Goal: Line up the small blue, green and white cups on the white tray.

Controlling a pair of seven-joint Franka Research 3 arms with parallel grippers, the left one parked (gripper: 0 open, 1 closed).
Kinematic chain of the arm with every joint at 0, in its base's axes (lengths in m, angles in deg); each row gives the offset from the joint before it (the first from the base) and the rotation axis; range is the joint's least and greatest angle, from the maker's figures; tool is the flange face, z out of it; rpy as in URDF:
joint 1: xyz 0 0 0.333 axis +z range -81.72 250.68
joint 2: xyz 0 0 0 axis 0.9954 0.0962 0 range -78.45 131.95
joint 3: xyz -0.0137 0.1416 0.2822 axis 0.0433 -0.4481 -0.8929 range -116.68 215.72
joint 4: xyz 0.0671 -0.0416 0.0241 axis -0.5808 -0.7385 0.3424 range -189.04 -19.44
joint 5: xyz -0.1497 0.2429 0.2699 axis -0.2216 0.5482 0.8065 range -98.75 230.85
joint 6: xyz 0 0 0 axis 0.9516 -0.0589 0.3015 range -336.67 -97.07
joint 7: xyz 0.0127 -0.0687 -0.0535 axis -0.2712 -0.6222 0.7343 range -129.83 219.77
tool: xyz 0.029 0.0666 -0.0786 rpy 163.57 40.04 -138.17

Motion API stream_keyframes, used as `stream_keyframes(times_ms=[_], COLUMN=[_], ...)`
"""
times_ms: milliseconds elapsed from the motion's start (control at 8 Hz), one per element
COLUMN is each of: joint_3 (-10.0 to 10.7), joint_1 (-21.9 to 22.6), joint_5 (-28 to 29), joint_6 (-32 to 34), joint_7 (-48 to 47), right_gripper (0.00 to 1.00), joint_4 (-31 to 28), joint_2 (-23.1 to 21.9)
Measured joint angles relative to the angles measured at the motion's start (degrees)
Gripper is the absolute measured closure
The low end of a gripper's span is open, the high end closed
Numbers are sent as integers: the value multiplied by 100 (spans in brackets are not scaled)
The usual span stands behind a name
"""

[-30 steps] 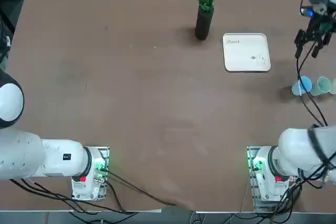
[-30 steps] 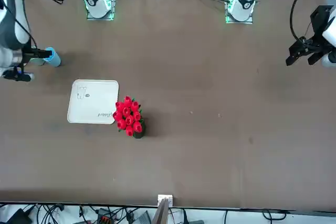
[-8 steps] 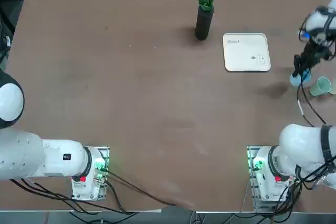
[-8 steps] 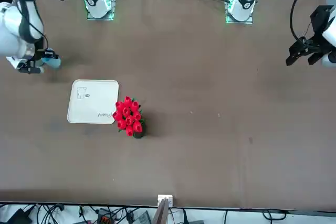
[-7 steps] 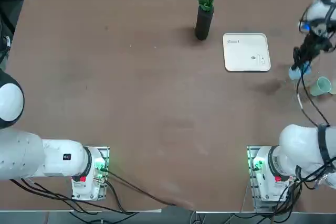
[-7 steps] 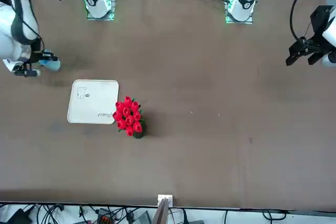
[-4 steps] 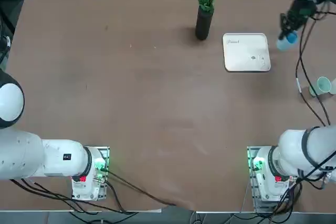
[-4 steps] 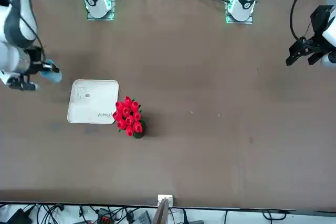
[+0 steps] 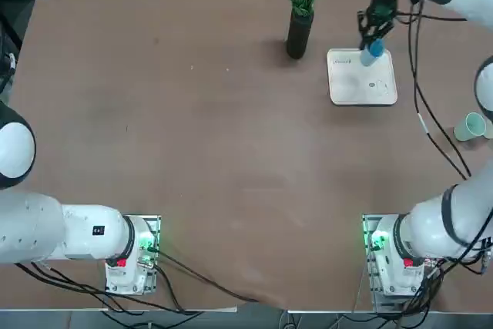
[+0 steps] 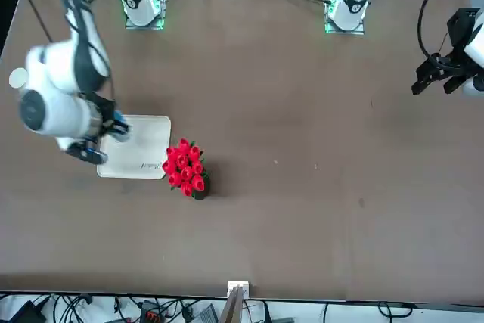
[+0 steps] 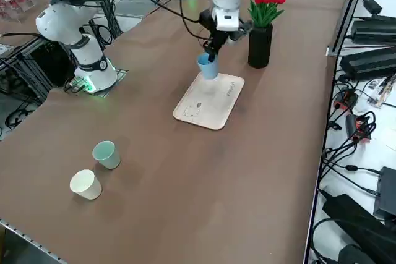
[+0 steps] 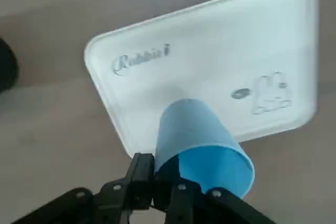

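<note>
The sky-blue cup (image 9: 371,51) hangs above the white tray (image 9: 362,88), over the tray's end nearest the vase. My right gripper (image 9: 370,39) is shut on its rim. In the wrist view the blue cup (image 12: 200,146) is pinched at its wall by my gripper (image 12: 167,183), with the tray (image 12: 210,72) below. From the right side the blue cup (image 11: 206,66) is clear of the tray (image 11: 208,107). The green cup (image 11: 106,154) and the white cup (image 11: 85,184) stand together on the table near its right edge, far from the tray.
A tall black vase with red flowers (image 9: 299,30) stands just left of the tray, close to my gripper's position. In the top view the green cup (image 9: 471,125) sits at the table's right edge. Cables hang from my right arm over the table.
My right gripper has carried the blue cup leftward from beyond the tray's right side to above the tray's far end. The green and white cups have not moved.
</note>
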Motion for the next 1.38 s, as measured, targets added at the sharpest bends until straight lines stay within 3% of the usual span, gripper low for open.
stream_keyframes(times_ms=[500, 1375], joint_3=[10, -1], joint_1=[264, 360], joint_5=[24, 29], joint_6=[-727, -799], joint_7=[-547, -601], right_gripper=[96, 96], joint_4=[34, 33], joint_2=[727, 784])
